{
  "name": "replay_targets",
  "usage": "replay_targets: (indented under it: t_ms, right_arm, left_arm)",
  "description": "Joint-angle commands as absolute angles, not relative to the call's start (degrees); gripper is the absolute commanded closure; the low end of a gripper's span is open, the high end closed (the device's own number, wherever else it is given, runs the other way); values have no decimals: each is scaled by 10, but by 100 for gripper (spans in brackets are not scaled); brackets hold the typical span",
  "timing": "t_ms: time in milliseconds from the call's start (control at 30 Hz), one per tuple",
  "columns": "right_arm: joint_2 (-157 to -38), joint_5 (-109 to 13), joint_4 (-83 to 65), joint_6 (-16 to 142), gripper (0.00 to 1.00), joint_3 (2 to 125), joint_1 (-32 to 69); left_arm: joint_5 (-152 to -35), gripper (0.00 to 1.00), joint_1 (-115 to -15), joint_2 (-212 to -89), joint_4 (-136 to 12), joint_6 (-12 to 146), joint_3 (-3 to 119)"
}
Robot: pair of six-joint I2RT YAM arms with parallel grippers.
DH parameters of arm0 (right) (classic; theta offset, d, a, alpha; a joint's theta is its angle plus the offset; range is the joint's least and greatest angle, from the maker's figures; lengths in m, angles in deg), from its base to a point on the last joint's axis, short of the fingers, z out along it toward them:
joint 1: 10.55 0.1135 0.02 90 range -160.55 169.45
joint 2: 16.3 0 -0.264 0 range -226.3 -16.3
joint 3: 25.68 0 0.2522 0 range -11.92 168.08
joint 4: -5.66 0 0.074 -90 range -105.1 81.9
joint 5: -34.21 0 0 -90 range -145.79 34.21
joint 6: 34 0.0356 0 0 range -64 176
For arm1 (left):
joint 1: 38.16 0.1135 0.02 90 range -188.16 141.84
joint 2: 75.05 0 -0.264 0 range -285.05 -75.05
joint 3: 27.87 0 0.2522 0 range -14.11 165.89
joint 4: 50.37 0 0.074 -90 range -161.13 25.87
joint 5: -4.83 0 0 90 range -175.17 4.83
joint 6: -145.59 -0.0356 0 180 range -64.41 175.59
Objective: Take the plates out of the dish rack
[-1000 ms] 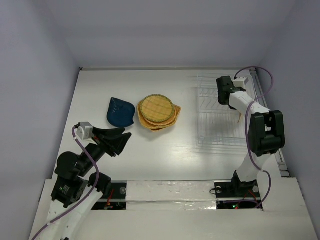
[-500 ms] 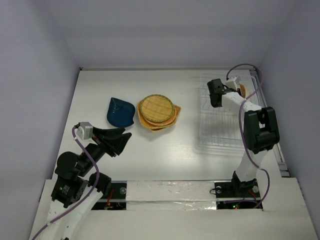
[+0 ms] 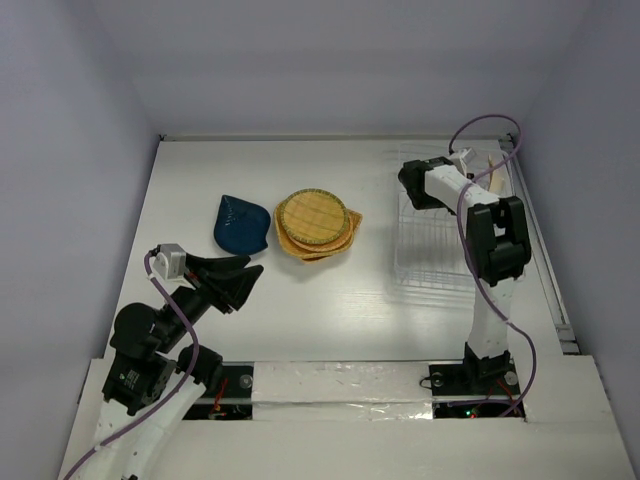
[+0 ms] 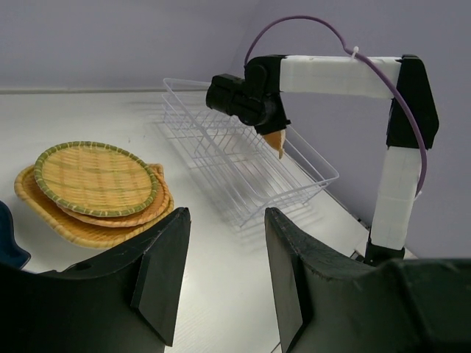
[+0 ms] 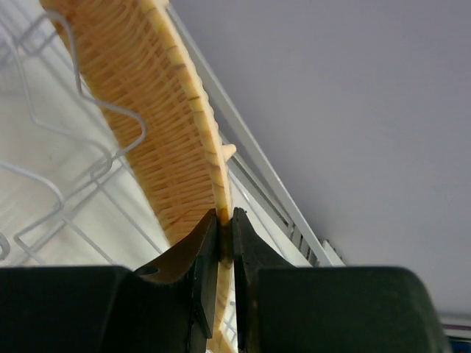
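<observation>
My right gripper (image 5: 225, 228) is shut on the rim of an orange-yellow woven plate (image 5: 162, 125). It holds the plate on edge over the far right part of the dish rack (image 3: 440, 250). In the top view this plate (image 3: 493, 170) is a thin sliver beside the right gripper (image 3: 483, 172). In the left wrist view only its tip (image 4: 274, 141) shows. A stack of orange-yellow plates (image 3: 315, 225) and a dark blue plate (image 3: 242, 225) lie on the table left of the rack. My left gripper (image 3: 245, 278) is open and empty near the table's front left.
White rack wires (image 5: 44, 184) run close beside the held plate. A ridged rail (image 3: 535, 250) runs along the table's right edge, against the purple wall. In the left wrist view the plate stack (image 4: 96, 184) lies left of the rack (image 4: 243, 169).
My right gripper has carried the plate from the rack's middle right up toward its far end. The right wrist has swung left. The left arm has not moved.
</observation>
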State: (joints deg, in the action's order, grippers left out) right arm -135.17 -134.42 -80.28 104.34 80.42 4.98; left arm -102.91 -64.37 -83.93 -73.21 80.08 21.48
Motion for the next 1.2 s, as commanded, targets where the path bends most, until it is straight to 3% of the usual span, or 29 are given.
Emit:
replay_targets:
  t_ms: [0, 400, 500, 533, 567, 633, 667, 833, 967, 1067, 1167]
  right_arm:
    - [-1304, -1469, -877, 1151, 100, 854, 61]
    - [-1266, -1437, -875, 1113, 100, 928, 71]
    - [-1242, -1407, -833, 1040, 100, 950, 82]
    - [-1225, -1383, -722, 917, 100, 942, 89]
    - [-1165, -1346, -631, 829, 100, 919, 89]
    - [-1084, -1146, -403, 696, 100, 832, 89]
    - [-1037, -1082, -385, 702, 100, 827, 89]
    - [-1035, -964, -457, 745, 100, 910, 96]
    - [-964, -792, -382, 751, 100, 836, 96]
    - [-918, -564, -284, 794, 100, 712, 96]
    - [-885, -451, -195, 835, 100, 619, 102]
  left_arm:
    - [-1027, 58, -647, -848, -712, 801, 217]
    - [-1026, 58, -647, -852, -711, 802, 216]
    - [-1027, 58, -647, -856, -711, 801, 215]
    - [-1028, 58, -647, -856, -711, 802, 215]
    - [-1028, 58, -647, -858, -710, 802, 215]
    - [-1028, 58, -647, -862, -710, 802, 216]
    - [-1028, 58, -647, -864, -710, 803, 215]
    - [-1026, 58, -647, -876, -710, 805, 214]
    - [-1021, 58, -647, -888, -712, 805, 214]
    - [-1012, 58, -642, -900, -714, 806, 215]
    - [-1006, 58, -642, -908, -716, 806, 215]
